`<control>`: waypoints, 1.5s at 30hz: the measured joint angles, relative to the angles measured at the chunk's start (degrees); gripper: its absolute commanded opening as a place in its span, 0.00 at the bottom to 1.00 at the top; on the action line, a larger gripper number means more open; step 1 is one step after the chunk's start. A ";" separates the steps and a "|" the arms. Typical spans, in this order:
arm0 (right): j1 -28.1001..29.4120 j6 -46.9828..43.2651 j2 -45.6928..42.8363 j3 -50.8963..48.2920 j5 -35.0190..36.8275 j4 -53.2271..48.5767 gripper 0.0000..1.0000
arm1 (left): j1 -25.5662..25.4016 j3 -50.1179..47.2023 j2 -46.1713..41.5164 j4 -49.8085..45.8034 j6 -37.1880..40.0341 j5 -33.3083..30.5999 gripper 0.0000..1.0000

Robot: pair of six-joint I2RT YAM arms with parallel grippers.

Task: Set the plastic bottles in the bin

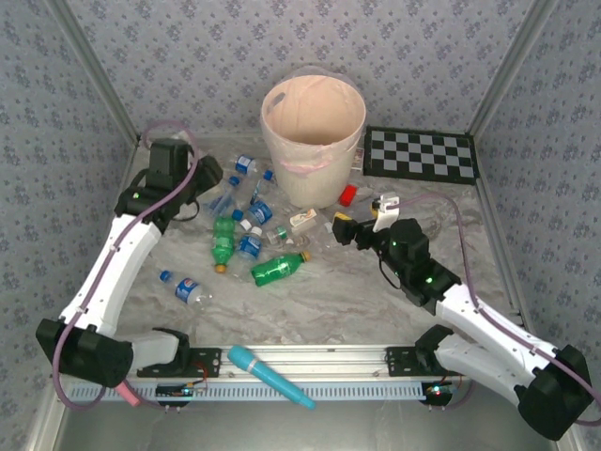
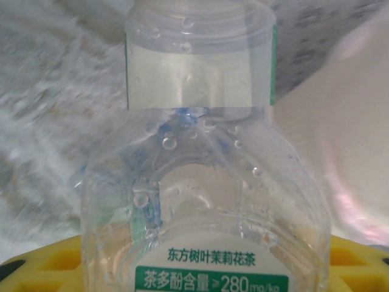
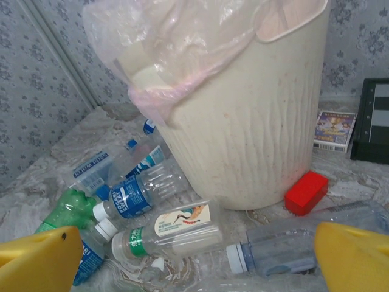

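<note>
**Bottle on its way to the bin.** The left gripper (image 2: 194,271) has a clear bottle (image 2: 203,182) with a green label in its partly closed jaws. Its yellow fingers (image 2: 358,261) show on either side of the bottle's body. The bottle is sharp in the wrist view while the table (image 2: 55,91) beyond it smears, which suggests the bottle is being carried, not just approached. The bin (image 2: 346,140) rises just to this gripper's right.

The right gripper (image 3: 197,258) stands wide open and holds nothing. Just ahead of it a labelled bottle (image 3: 167,234) and a second bottle (image 3: 292,246) lie on their sides. The bin's wall stands beyond them, and a red block (image 3: 306,192) sits ahead and to the right. More loose bottles (image 1: 246,240), green and blue-labelled, are scattered between the two grippers at the foot of the bin.

The step in hand looks like the carry to the bin. The next move calls for raising the bottle over the rim and its liner before the jaws let go, since a low release would knock the wall. Most of the job looks undone.
</note>
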 measured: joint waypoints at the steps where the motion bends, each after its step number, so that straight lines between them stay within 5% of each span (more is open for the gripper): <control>1: 0.00 0.00 -0.07 0.00 0.02 0.24 1.00 | -0.76 2.16 1.05 -0.11 0.33 -0.20 0.58; 10: 0.00 -0.46 -0.37 -0.37 0.26 0.39 1.00 | -6.14 26.29 16.72 -2.08 2.03 0.09 0.58; 23: 0.15 -0.87 -0.37 -0.66 0.72 0.42 1.00 | -12.98 77.31 47.30 -12.79 6.03 0.52 0.57; 38: 0.26 -0.90 -0.33 -0.63 1.09 0.42 1.00 | -13.11 79.58 52.02 -14.73 6.19 1.11 0.58; 41: 0.26 -0.87 -0.31 -0.66 1.14 0.42 1.00 | -13.20 79.56 52.02 -14.73 6.25 1.16 0.68; 45: 0.26 -0.87 -0.20 -0.63 1.14 0.42 1.00 | -13.40 79.58 52.02 -14.78 6.80 1.33 0.98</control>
